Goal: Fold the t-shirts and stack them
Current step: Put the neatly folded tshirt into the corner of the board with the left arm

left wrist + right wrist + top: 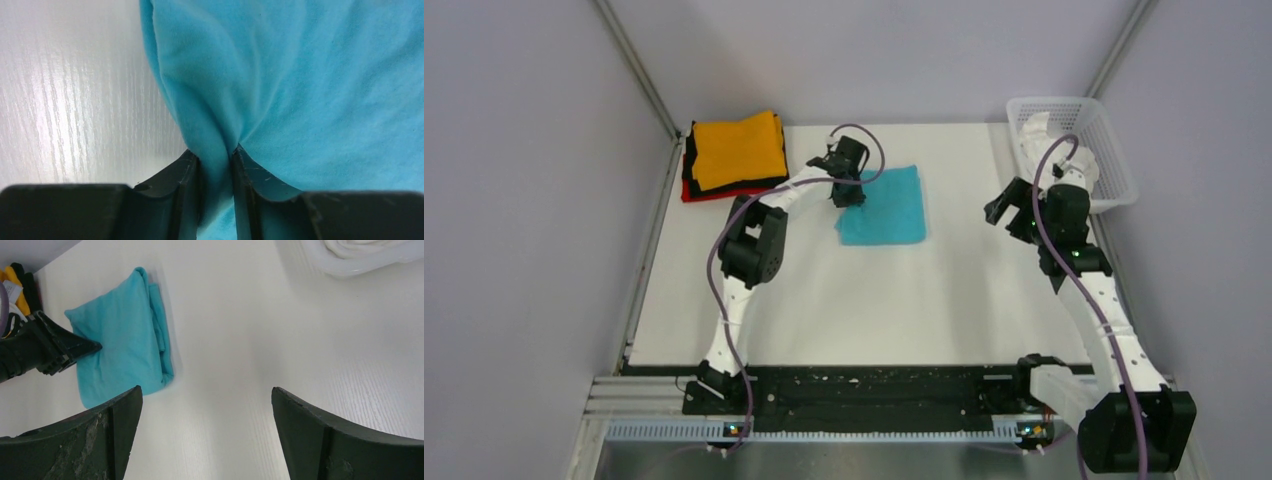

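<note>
A folded teal t-shirt (886, 205) lies on the white table, back centre; it also shows in the left wrist view (310, 90) and the right wrist view (122, 340). My left gripper (848, 190) is shut on the teal shirt's left edge, with a pinch of cloth between its jaws (216, 165). A folded stack with an orange t-shirt (736, 150) on top of black and red ones sits at the back left. My right gripper (1009, 212) is open and empty above the table, right of the teal shirt (206, 395). A white t-shirt (1046, 135) lies in the basket.
A white plastic lattice basket (1114, 150) stands at the back right; its rim shows in the right wrist view (350, 265). Grey walls enclose the table on the left, back and right.
</note>
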You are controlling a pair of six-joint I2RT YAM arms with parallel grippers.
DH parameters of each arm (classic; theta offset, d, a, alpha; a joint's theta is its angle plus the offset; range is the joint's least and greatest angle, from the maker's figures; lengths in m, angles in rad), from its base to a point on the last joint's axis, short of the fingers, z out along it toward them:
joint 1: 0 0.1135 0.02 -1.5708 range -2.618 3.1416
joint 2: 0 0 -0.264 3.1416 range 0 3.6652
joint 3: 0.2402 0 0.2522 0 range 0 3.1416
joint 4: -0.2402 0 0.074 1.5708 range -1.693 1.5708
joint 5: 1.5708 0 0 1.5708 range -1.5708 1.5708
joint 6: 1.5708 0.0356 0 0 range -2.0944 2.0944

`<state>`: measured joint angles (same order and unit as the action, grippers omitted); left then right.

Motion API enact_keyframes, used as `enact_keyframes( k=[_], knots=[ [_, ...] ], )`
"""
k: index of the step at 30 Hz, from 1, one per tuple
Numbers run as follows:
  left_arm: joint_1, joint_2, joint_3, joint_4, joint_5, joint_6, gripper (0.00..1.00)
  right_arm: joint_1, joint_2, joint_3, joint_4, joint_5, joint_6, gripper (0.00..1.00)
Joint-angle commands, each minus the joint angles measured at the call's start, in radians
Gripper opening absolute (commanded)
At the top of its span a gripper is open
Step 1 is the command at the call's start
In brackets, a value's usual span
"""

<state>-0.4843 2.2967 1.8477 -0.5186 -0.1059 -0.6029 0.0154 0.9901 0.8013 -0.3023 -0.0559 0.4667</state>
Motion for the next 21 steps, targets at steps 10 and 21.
enact_keyframes(
  k=[10, 21],
  knots=[
    [-0.032, 0.049, 0.118, -0.165, -0.414, 0.202, 0.0, 0.0, -0.048, -0.013, -0.015, 0.083, -0.034, 0.99],
    [0.081, -0.072, 0.095, 0.072, -0.555, 0.652, 0.0, 0.0, -0.03, -0.012, -0.014, 0.112, -0.054, 0.99]
  ],
)
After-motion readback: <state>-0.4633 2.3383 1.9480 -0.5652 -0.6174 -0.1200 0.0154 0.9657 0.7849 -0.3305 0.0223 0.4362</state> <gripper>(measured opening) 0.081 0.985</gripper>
